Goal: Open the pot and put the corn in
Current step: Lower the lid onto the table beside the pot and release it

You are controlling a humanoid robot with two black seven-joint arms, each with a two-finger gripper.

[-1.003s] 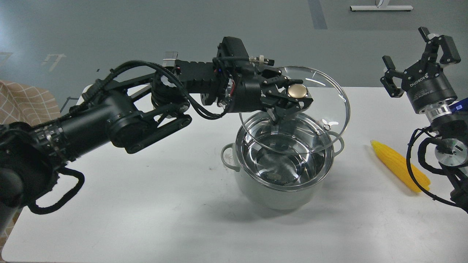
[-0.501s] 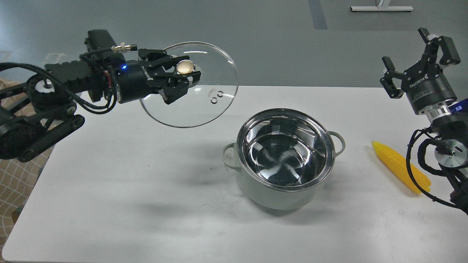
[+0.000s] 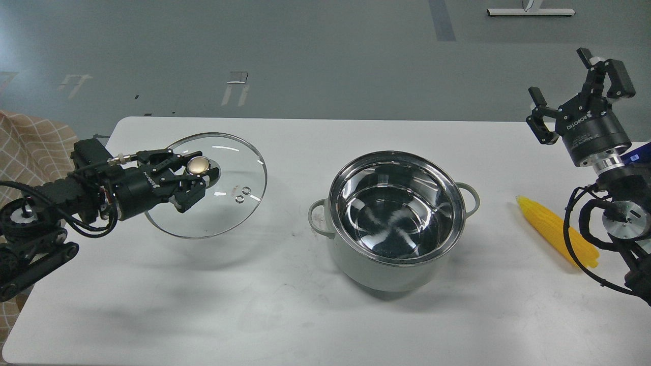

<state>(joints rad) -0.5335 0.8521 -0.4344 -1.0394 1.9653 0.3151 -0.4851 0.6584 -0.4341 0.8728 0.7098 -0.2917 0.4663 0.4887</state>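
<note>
The pale grey-green pot [image 3: 391,264] stands uncovered at the table's centre right, its shiny steel inside showing and empty. My left gripper [image 3: 199,175] is shut on the brass knob of the glass lid [image 3: 224,213] and holds it tilted, low over the table's left part, well left of the pot. The yellow corn [image 3: 552,229] lies on the table right of the pot, partly behind my right arm's cable. My right gripper [image 3: 577,84] is open and empty, raised above the table's far right, behind the corn.
The white table [image 3: 285,315] ends at its left edge just under my left arm. A beige checked cloth [image 3: 30,147] lies off the table at the far left. Grey floor lies beyond the far edge.
My left gripper has carried the lid from above the pot leftward and down, close to the table's left side. My right gripper has shifted slightly. The pot and the corn have not moved.
</note>
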